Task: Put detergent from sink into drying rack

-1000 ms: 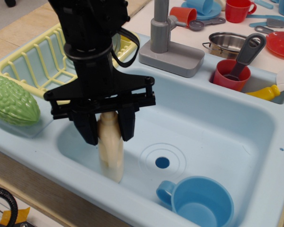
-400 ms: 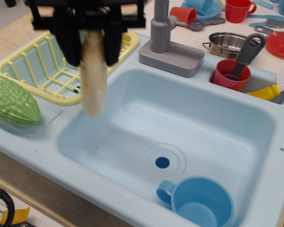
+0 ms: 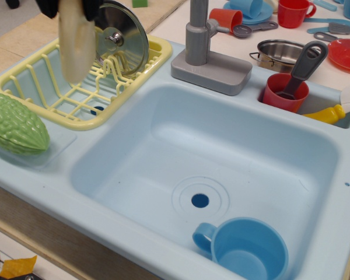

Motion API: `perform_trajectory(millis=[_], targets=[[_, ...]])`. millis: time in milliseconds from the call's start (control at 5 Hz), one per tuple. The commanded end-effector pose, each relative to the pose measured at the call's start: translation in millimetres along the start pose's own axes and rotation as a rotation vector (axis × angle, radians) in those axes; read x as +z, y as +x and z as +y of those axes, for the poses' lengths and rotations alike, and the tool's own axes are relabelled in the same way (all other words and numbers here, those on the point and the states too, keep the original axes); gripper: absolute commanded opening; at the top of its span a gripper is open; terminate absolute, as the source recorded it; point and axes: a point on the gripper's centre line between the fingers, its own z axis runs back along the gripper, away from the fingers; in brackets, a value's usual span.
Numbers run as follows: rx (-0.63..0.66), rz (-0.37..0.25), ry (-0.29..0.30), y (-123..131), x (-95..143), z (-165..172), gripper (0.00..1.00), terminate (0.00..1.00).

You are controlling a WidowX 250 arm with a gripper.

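Detergent hangs upright at about 10 o'clock of the picture, above the drying rack, with its bottom end over the yellow ribs and not touching them as far as can be seen. Its neck and cap are cut off by the top edge. The gripper shows only as two dark finger parts at the very top, one on each side of the bottle's upper part, so it is clamped around the detergent; how wide the jaws stand cannot be measured, because most of them is out of the picture.

Inside the drying rack a round metal lid stands on its edge, just at 3 o'clock of the bottle, leaning against the ribs. A green bumpy vegetable lies at 8 o'clock of the rack, on the sink's flat border.

The sink fills the middle of the picture. In it, a blue cup stands at 5 o'clock, near the drain hole. The grey faucet stands at 12 o'clock of the basin. At 2 o'clock a red cup holds a dark utensil, and a yellow-handled utensil with a white blade lies just beside it.
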Motion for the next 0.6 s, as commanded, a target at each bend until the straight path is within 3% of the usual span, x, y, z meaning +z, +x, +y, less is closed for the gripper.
perform_trajectory(millis=[0, 200, 400], targets=[[-0.015, -0.009, -0.004, 9.9, 3.4, 13.8, 1.00, 0.00], [-0.015, -0.009, -0.004, 9.9, 3.4, 13.8, 1.00, 0.00], [-0.015, -0.009, -0.004, 9.9, 3.4, 13.8, 1.00, 1.00]])
